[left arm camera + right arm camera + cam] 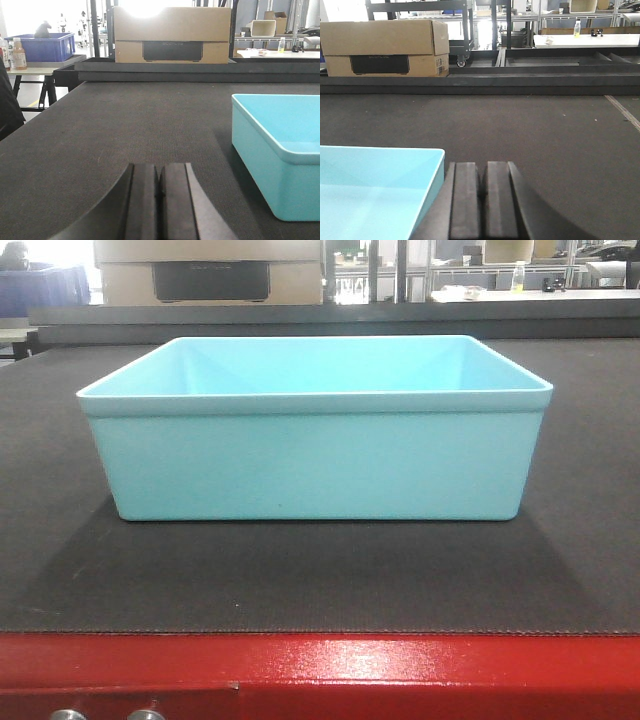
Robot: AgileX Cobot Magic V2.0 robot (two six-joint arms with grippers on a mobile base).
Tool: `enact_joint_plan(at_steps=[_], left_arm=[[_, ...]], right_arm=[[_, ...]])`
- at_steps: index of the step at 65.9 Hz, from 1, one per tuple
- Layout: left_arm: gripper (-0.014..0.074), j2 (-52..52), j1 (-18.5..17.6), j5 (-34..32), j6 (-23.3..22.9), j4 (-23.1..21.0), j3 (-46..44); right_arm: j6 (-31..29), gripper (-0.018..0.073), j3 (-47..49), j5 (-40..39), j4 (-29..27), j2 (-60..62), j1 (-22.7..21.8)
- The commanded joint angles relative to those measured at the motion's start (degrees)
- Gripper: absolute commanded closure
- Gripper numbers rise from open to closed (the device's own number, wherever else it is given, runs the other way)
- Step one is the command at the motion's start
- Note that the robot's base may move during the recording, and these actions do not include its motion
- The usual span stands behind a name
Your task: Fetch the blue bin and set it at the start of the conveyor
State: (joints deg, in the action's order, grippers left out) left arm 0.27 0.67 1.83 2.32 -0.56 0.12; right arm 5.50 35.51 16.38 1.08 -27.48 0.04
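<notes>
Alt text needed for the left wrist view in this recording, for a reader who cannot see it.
The left gripper, shut and empty, sits low over the dark grey conveyor belt, with the pale turquoise bin resting on the belt to its right, apart from it. A cardboard box stands beyond the belt's far end.

One of most things, two grippers, a few bottles

One blue bin (315, 455) is sitting on one conveyor start (320, 580), with two silver bolts (68, 715) showing at 7 o'clock. Two grippers are showing: left gripper (159, 200), right gripper (481, 200). One cardboard box (172, 34), one dark blue crate (45, 47) and two bottles (19, 54) are standing at 11 o'clock.
</notes>
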Motion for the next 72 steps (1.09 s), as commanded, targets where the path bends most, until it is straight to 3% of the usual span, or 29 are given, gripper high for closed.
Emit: enact_joint_plan(at_steps=[1,27,37,44,57,72], left_arm=[[0.0707,-0.3,0.2,-1.2,0.2,-0.4,-0.1],[0.0707,-0.3,0.2,-1.2,0.2,-0.4,-0.1],[0.0707,-0.3,0.2,-1.2,0.2,-0.4,-0.1],[0.0707,-0.3,0.2,-1.2,0.2,-0.4,-0.1],[0.0707,-0.3,0.2,-1.2,0.2,-0.4,-0.1],[0.0707,-0.3,0.2,-1.3,0.2,-0.4,-0.1]], right_arm=[[-0.5,0.0721,-0.2,-1.4,0.7,0.2,-0.4],[-0.5,0.0721,-1.3,-1.4,2.9,0.9,-0.6],[-7.7,0.0721,-10.8,-7.5,-4.8,6.2,-4.8],[-7.9,0.0721,-19.3,-10.8,-7.2,12.2,-8.3],[-7.9,0.0721,-31.9,-11.0,-7.6,24.2,-11.4],[-7.9,0.0721,-35.5,-13.0,-7.3,27.5,-11.3]])
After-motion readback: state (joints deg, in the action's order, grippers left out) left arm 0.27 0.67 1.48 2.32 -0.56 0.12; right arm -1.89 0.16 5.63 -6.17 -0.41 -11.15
